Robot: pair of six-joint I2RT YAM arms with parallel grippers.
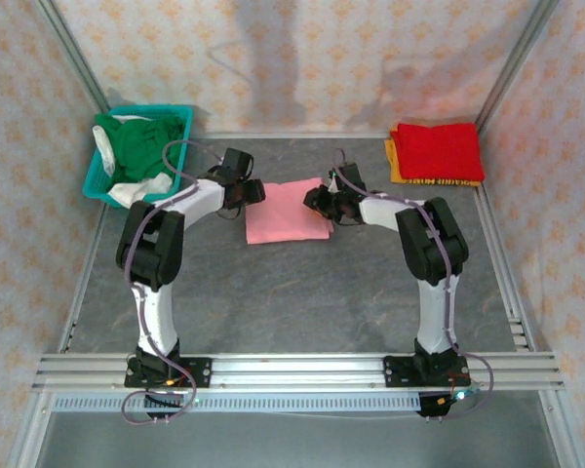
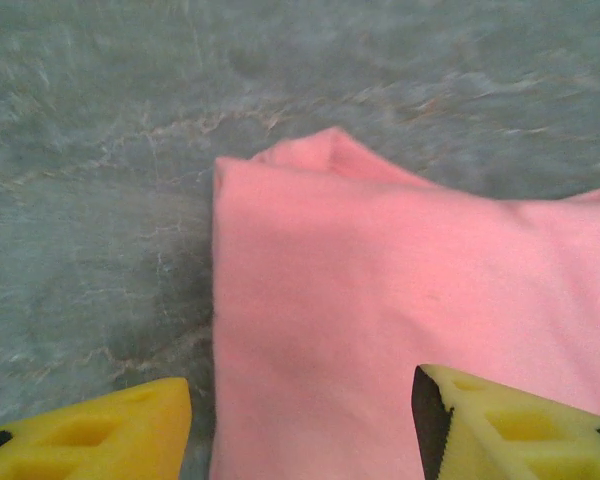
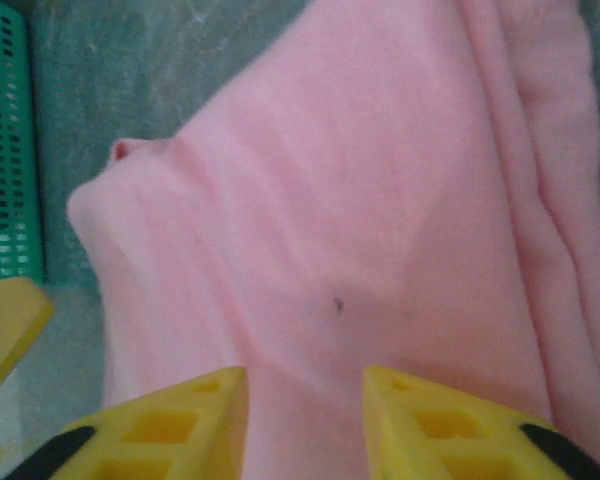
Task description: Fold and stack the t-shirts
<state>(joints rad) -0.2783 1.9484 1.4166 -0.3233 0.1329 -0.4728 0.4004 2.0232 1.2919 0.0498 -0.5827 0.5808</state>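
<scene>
Top external, our count: one light pink t-shirt (image 1: 285, 210), folded, mid-table (image 1: 302, 292). One red t-shirt (image 1: 437, 148) stacked on one orange-yellow t-shirt (image 1: 394, 162), far right corner. One dark green t-shirt (image 1: 136, 146) and one white t-shirt (image 1: 129, 191) in one teal basket (image 1: 97, 181), far left. Left gripper (image 2: 300, 400): jaws wide, straddling the pink edge, holding nothing. Right gripper (image 3: 305, 385): jaws part open over pink cloth, gripping nothing that we can see.

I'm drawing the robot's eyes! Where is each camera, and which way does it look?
Top camera: high behind the robot, looking down at the table; left arm and right arm show.
Left wrist: on the left arm, facing the pink shirt past its yellow fingers.
Right wrist: facing that shirt too, past its own fingers.
Both wrist views share the shirt.
</scene>
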